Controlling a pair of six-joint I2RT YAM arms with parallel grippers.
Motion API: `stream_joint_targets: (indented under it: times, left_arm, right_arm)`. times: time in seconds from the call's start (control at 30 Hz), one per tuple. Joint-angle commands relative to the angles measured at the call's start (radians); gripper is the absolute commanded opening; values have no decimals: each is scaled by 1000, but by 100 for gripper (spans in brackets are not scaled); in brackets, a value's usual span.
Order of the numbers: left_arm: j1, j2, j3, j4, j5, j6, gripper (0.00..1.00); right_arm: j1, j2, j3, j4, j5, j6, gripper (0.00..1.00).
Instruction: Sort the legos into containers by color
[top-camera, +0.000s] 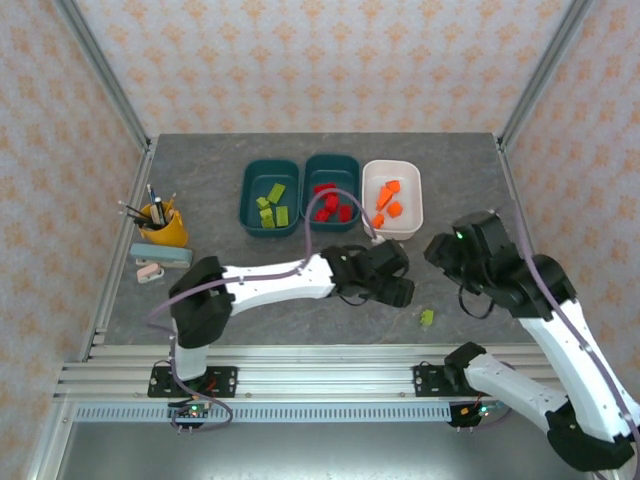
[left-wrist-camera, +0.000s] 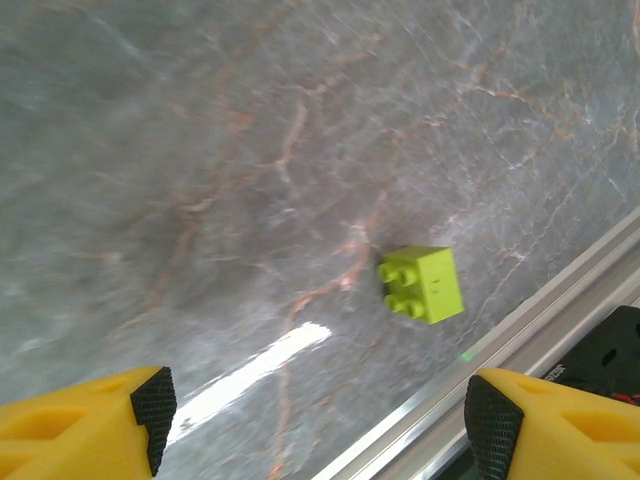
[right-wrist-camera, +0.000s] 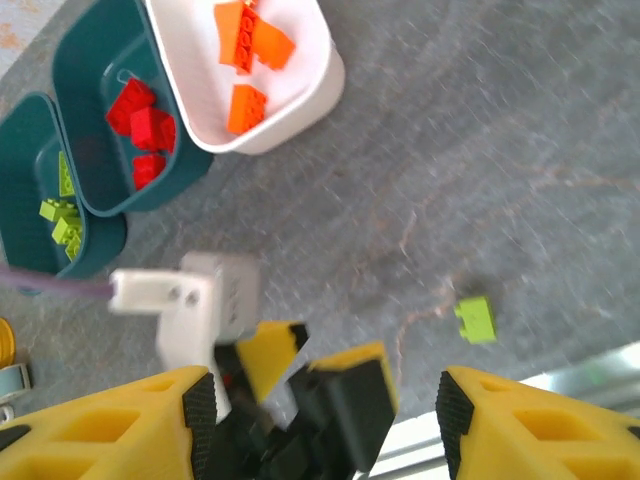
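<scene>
Far left on the grey worktop (top-camera: 200, 160): a yellow cup of pens (top-camera: 163, 226), with a pale blue block (top-camera: 160, 256) just in front of it. Next, toward the back, three trays side by side in a row: a teal tray (top-camera: 247, 200) holding lime green bricks (top-camera: 273, 206), a second teal tray (top-camera: 332, 160) holding red bricks (top-camera: 332, 203), then a white tray (top-camera: 416, 205) holding orange bricks (top-camera: 389, 197). In front of the trays, the left arm (top-camera: 270, 280), stretched rightward across the worktop and ending just below the white tray. Left jaws wide apart, nothing between the black pads (left-wrist-camera: 152, 405), poised over bare stone. Further right, near the front rail (top-camera: 330, 352) and well apart from the trays, one loose green brick (top-camera: 427, 317) lying on the worktop, studs facing sideways, just ahead of the left jaws in the wrist view. Far right: the right arm (top-camera: 520, 285), bent over the worktop beside the white tray. Right jaws partly open, empty, looking down on the left arm's yellow-and-black end, with the loose green brick off to one side and all three trays beyond.
</scene>
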Motion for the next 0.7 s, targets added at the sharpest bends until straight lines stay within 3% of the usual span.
stream_joint_targets:
  times: [0.0, 0.3, 0.67]
  left_arm:
    - [-33, 86, 114, 1, 8, -58, 79]
    - [-98, 297, 369, -119, -2, -101, 76]
    - [-114, 462, 556, -253, -77, -124, 61]
  right_arm:
    - [6, -42, 57, -183, -34, 84, 62]
    - [6, -95, 109, -266, -62, 73, 63]
    - [6, -150, 76, -264, -83, 96, 63]
